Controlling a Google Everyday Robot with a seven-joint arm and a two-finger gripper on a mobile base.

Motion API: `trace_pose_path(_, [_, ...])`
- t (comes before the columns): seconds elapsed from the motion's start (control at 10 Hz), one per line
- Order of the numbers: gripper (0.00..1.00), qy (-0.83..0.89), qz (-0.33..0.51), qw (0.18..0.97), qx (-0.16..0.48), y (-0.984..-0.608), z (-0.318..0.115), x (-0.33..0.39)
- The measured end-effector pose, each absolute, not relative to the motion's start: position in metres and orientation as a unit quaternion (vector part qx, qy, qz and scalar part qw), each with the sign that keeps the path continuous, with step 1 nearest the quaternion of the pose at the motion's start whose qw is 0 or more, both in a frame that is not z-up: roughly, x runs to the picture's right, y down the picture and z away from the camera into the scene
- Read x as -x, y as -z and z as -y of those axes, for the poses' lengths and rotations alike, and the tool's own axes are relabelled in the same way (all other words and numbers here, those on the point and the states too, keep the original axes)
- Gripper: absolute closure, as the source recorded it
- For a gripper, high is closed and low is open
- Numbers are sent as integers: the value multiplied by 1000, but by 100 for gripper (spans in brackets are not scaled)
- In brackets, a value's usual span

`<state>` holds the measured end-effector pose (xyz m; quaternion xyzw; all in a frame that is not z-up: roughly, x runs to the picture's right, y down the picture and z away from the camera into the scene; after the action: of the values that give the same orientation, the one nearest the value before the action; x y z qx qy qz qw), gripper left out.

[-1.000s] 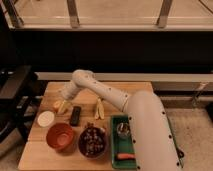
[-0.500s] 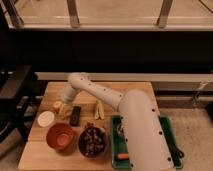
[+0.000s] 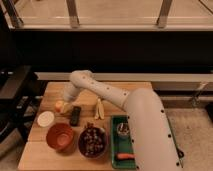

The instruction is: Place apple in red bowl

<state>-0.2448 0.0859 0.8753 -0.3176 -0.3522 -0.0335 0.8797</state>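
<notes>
The pincer (image 3: 65,103) is low over the desk (image 3: 120,92) at the apple (image 3: 59,106), which sits on the desk; its grip state cannot be told. The red bowl (image 3: 60,137) lies at 6 o'clock from the apple, apart, with a white disc (image 3: 46,118) at 8 o'clock.

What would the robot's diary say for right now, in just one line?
gripper: at apple | apple: outside red bowl, behind it | task: not yet done

Smooth plastic arm (image 3: 107,94), hand (image 3: 65,102) at the apple (image 3: 59,106), over matt wooden table (image 3: 36,150).
</notes>
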Motion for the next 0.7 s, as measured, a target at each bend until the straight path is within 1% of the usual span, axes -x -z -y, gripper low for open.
trace_pose_path(0.1, [99,28,347,884,312,-867,-81,232])
trace_pose_path(0.4, [100,4,324,899,294,-829,-70,173])
trace_pose_path(0.6, [100,-6,313,903,293,-790,-82,142])
trace_pose_path(0.7, [100,-8,312,903,293,-774,-89,137])
